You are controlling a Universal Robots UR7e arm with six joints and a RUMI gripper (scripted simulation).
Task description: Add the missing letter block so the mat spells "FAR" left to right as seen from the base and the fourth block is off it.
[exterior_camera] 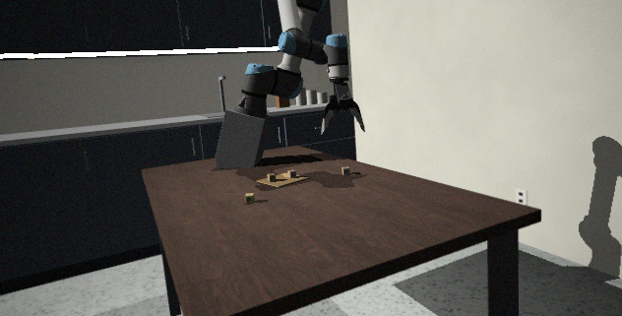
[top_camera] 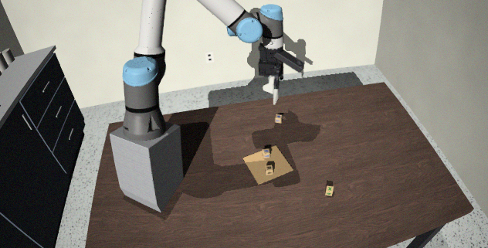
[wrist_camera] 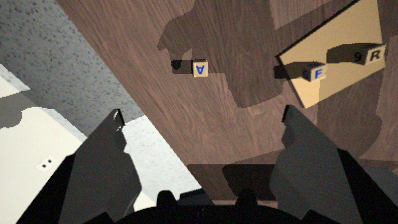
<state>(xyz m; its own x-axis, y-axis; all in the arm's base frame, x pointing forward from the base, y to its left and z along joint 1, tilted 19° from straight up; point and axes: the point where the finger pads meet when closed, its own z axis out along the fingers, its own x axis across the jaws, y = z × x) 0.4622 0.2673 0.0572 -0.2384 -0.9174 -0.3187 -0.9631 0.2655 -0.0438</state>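
Observation:
A tan mat (top_camera: 268, 164) lies on the dark wooden table. Two blocks sit on it: the F block (top_camera: 266, 152) (wrist_camera: 313, 73) and the R block (top_camera: 269, 169) (wrist_camera: 372, 55), with a gap between them. The A block (top_camera: 278, 118) (wrist_camera: 200, 68) lies off the mat on the table, toward the back wall. A block with a green X (top_camera: 329, 190) (exterior_camera: 250, 198) lies off the mat toward the front right. My gripper (top_camera: 273, 89) (exterior_camera: 342, 122) (wrist_camera: 202, 108) is open and empty, high above the table's back edge, above and behind the A block.
The robot's grey pedestal (top_camera: 148, 166) stands on the table's left side. A dark cabinet (top_camera: 35, 120) stands left of the table. The table's back edge and the speckled floor (wrist_camera: 60, 55) lie just under the gripper.

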